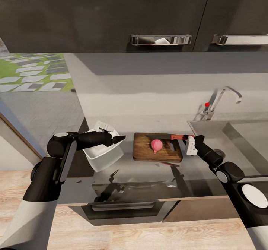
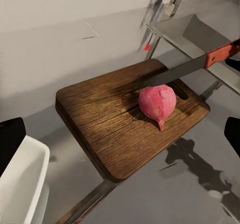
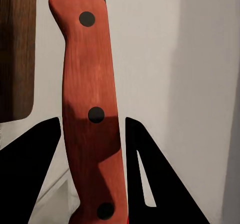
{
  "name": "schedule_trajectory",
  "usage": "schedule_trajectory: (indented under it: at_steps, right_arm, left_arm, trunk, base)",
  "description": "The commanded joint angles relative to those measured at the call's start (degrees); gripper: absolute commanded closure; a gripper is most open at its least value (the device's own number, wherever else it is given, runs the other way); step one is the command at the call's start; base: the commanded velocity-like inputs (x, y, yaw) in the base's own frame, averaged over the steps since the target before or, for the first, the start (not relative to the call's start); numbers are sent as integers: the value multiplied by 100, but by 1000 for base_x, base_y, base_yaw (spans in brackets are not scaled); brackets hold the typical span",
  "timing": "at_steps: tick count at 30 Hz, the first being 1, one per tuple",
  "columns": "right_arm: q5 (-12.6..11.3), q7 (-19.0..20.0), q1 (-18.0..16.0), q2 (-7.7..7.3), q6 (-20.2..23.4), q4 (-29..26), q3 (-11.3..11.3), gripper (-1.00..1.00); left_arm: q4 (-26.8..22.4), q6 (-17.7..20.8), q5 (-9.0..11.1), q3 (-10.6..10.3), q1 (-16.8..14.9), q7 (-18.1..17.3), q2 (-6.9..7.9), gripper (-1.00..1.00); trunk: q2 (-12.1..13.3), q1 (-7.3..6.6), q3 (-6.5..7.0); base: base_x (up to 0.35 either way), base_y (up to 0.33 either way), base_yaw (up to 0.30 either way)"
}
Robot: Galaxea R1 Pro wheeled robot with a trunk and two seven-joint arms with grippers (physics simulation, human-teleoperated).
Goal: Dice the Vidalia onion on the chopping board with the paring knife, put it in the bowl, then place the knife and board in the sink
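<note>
Two arms: we see both reaching in over the countertop (image 1: pixel 149 175), one from each end of the chopping board.
Upper cabinets: dark glossy doors (image 1: pixel 111 15) with chrome handles hang above the pale back wall.
Countertop: grey reflective steel; it carries the bowl, the board and the sink side by side along its back half.
Sink: the steel basin (image 1: pixel 245 130) sits at the right end of the countertop, its chrome faucet (image 1: pixel 219 101) with a red knob standing at the basin's back left corner.
Bowl: the white bowl (image 1: pixel 102 157) stands just beside the board's left edge, partly covered in the head view by our left arm.
Chopping board: the dark wooden board (image 1: pixel 143 149) lies between bowl and sink, near the back of the countertop.
Left gripper: it (image 1: pixel 121 139) hovers over the bowl's right rim, pointing at the board; its fingers stand wide open.
Right gripper: its fingers are closed around the knife's red handle at the board's right back corner (image 1: pixel 189 139).
Paring knife: the knife (image 1: pixel 167 137) runs along the board's back edge, blade just behind the onion.
Vidalia onion: the whole pinkish bulb (image 1: pixel 156 144) rests near the board's middle, root tip toward the front edge.
</note>
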Motion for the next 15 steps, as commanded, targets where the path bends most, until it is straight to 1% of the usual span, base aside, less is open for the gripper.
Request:
schedule_trajectory:
  at_steps: [1, 15]
  right_arm:
    - [14, 38, -4, -4, -12, -7, 1, 100]
    - [15, 38, 1, -4, -5, -5, 1, 100]
  left_arm:
    - [-4, 38, 7, -3, -6, -7, 3, -100]
    - [-11, 33, 7, -4, -6, -11, 3, -100]
  trunk:
    - [-11, 3, -11]
    - [-11, 3, -11]
  base:
    - [0, 0, 0]
    - [0, 0, 0]
